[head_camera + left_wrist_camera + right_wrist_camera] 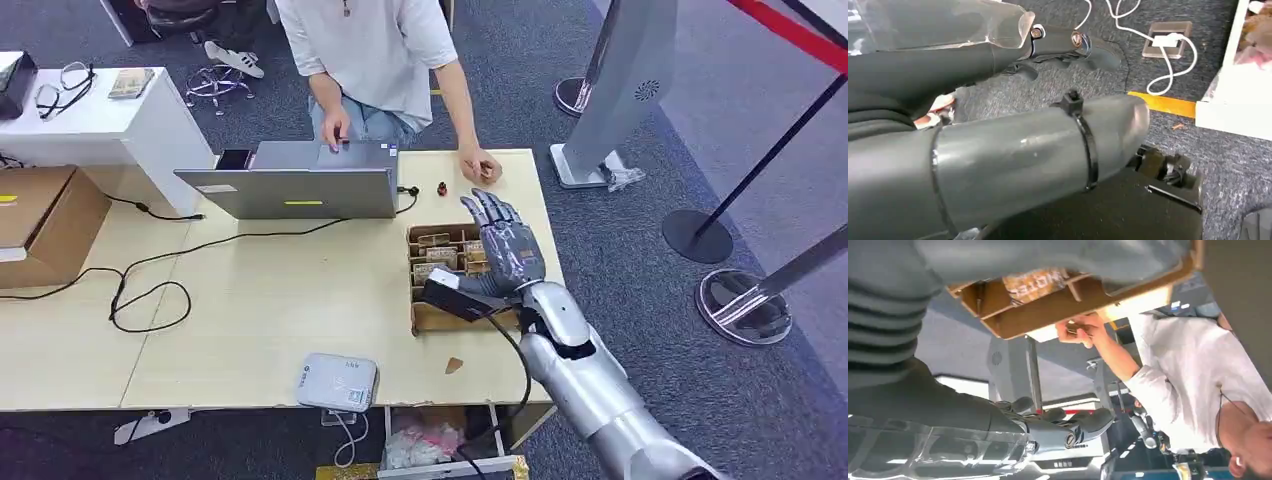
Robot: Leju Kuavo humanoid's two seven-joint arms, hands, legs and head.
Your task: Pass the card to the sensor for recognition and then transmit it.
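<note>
A cardboard box [428,318] with divided compartments sits on the right part of the table, and several brown cards [438,256] lie in it. My right hand [507,245] hangs above the box's right side with its fingers spread and nothing in them. From the right wrist view, the box [1013,322], one card [1035,282] and my dark fingers [1068,427] appear. The white sensor box [337,382] rests at the table's front edge. My left hand [1048,140] hangs over the carpet, fingers stretched out, holding nothing.
A person in a white shirt [375,45] sits behind the table, one hand on an open laptop [300,185], the other fist [481,165] resting near the box. Black cables [150,290] trail across the table's left. A cardboard carton [40,220] stands at far left.
</note>
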